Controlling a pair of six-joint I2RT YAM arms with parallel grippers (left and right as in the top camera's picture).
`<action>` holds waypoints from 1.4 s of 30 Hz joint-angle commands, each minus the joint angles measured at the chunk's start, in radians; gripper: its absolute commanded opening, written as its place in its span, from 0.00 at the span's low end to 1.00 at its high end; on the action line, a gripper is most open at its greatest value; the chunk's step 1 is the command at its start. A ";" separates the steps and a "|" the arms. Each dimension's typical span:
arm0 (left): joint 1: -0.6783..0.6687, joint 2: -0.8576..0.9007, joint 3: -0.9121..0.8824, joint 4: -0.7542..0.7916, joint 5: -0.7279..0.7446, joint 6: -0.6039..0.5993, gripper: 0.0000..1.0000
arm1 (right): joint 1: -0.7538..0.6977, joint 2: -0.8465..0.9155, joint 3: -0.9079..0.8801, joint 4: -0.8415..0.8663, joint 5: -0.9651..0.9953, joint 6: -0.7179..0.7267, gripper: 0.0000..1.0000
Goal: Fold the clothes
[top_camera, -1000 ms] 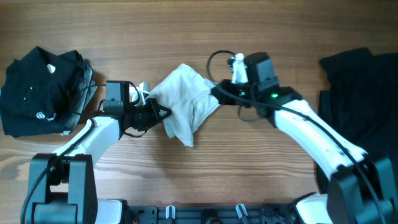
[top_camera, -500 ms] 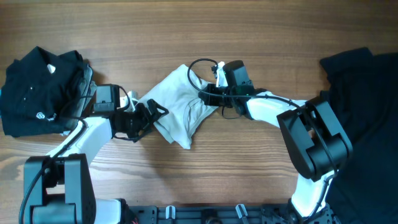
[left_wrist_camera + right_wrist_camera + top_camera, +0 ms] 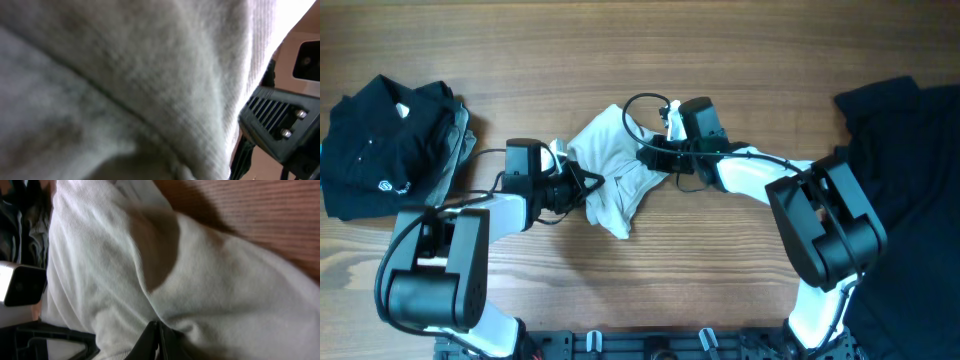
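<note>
The left jaws and right jaws are each pinched shut on opposite edges of the cream T-shirt, bunched mid-worktop between the logo garment and the black garment, so 1 uneven pull could slip thin fabric free or twist it.

- You had free passage across the far side of the brown wooden table.
- The crumpled cream T-shirt blocked the centre.
- The heaped black garment blocked the left end, the spread black garment the right.
</note>
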 commanded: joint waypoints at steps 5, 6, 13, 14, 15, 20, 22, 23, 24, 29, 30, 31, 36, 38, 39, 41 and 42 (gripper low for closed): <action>0.084 -0.326 0.002 -0.124 0.057 0.024 0.04 | -0.072 -0.369 -0.001 -0.330 -0.041 -0.174 0.08; 0.132 -0.401 0.019 -0.122 0.058 0.024 0.04 | -0.073 -0.432 -0.001 -0.356 -0.030 -0.186 0.08; 0.454 -0.500 0.182 0.054 0.103 0.055 0.04 | -0.073 -0.544 -0.001 -0.415 -0.016 -0.175 0.08; 0.489 -0.484 0.204 0.082 0.103 0.055 0.04 | -0.073 -0.544 -0.001 -0.428 -0.016 -0.175 0.08; 0.518 -0.464 0.224 0.100 0.103 0.055 0.04 | -0.073 -0.544 -0.001 -0.438 -0.016 -0.175 0.08; 0.698 -0.243 0.370 0.122 0.105 0.089 0.04 | -0.073 -0.544 -0.001 -0.465 -0.016 -0.147 0.08; 0.788 -0.165 0.417 0.108 0.175 0.089 0.04 | -0.073 -0.544 -0.001 -0.474 -0.016 -0.122 0.08; 0.835 -0.146 0.430 0.090 0.206 0.089 0.04 | -0.073 -0.544 -0.001 -0.475 -0.016 -0.117 0.08; 0.882 -0.135 0.432 0.080 0.211 0.103 0.04 | -0.073 -0.544 -0.001 -0.475 -0.016 -0.101 0.08; 1.006 -0.061 0.431 -0.087 0.154 0.235 0.64 | -0.073 -0.544 -0.001 -0.475 -0.019 -0.078 0.08; 1.025 -0.038 0.431 -0.137 0.155 0.239 1.00 | -0.073 -0.544 -0.001 -0.475 -0.024 -0.076 0.08; 1.041 -0.037 0.431 -0.205 0.154 0.239 1.00 | -0.073 -0.544 -0.001 -0.475 -0.024 -0.058 0.08; 1.137 -0.178 0.432 -0.540 0.163 0.240 1.00 | -0.073 -0.544 -0.001 -0.473 -0.055 -0.052 0.08; 1.162 -0.310 0.432 -0.627 0.195 0.265 1.00 | -0.073 -0.544 -0.001 -0.473 -0.054 -0.055 0.08; 1.165 -0.404 0.432 -0.676 0.196 0.265 1.00 | -0.073 -0.544 -0.001 -0.472 -0.054 -0.056 0.08; 1.152 -0.551 0.432 -0.680 0.196 0.265 1.00 | -0.073 -0.544 -0.001 -0.470 -0.054 -0.055 0.09; 1.140 -0.595 0.431 -0.650 0.195 0.265 0.97 | -0.073 -0.544 -0.001 -0.465 -0.053 -0.056 0.11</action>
